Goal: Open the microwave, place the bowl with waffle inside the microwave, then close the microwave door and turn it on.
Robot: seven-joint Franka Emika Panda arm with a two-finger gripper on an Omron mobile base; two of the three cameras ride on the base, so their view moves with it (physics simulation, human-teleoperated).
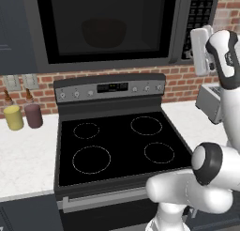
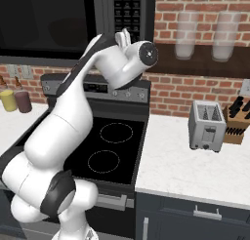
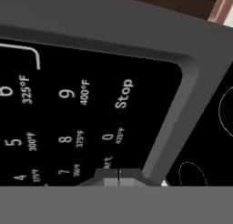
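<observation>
1. Pressing toward the keypad strip [image 1: 200, 19] at the right edge of the microwave [image 1: 42, 33], the gripper [image 3: 118, 176] is sitting with its two tips drawn together, clenched on nothing, right over the partly covered "Start" label in the hand view.
2. Sitting shut, the microwave door [image 1: 108, 26] is showing the bowl [image 1: 104, 32] dimly through the black window, at about 12 o'clock from the stove [image 1: 117, 145]; the waffle is too dark to make out, though it is probably lying in the bowl.
3. Judging by this, the start press is the only step remaining.
4. Crowding the tips, the "0" key is lying just at 12 o'clock of them and the "Stop" key further out at 12 o'clock, so a small drift upward is risking a wrong key.
5. Pushing off-centre or too lightly is risking no registered press; pushing too hard is risking the fingers skidding sideways toward the grey frame at 2 o'clock.
</observation>
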